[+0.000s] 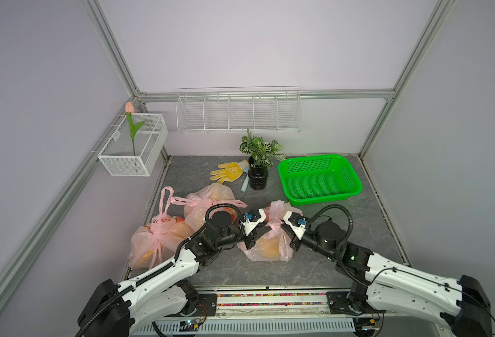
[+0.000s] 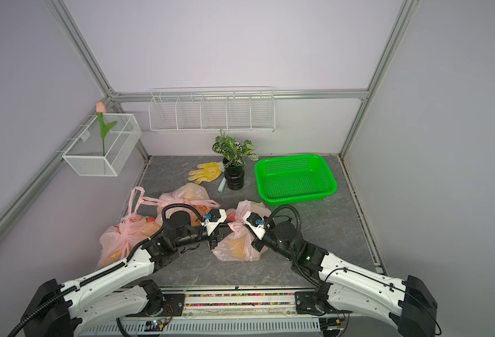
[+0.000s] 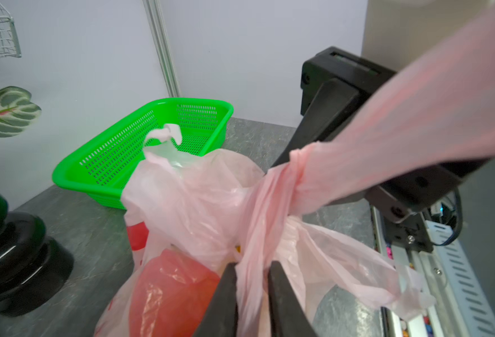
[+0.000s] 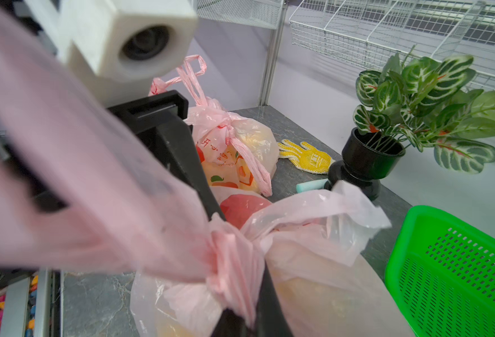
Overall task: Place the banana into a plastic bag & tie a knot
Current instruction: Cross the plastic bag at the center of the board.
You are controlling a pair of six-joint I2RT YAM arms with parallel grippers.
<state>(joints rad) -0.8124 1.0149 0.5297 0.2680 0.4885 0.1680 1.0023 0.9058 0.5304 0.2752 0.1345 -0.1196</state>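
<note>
From my seat this reads as the tie-off. The plastic bag (image 2: 242, 248) sits on the table (image 1: 342, 233) in the middle, between the two arms, and a yellow-orange bulk low inside it shows through the film; I take that for the banana (image 1: 269, 248), though I can't make out its outline. The handles are gathered into a knot (image 3: 296, 175) above the bag's mouth, and each gripper has hold of a strand on its own side of it, which is how I'd want them placed for opposing pulls to cinch it down. The left gripper (image 3: 252, 277) has its jaws drawn in on a pink strand that fills the narrow gap between them. The right gripper (image 4: 246, 309) is clamped fully on the strand coming down out of the knot. Both arms come in low from the near edge with forearms angled inward, wrists turned to face each other, so the grippers sit almost nose to nose just above the bag (close enough that each wrist camera is partly veiled by blurred pink film). The two tied bags (image 1: 182, 221) off to the left and the green basket (image 1: 319, 178) lie apart from this.
</note>
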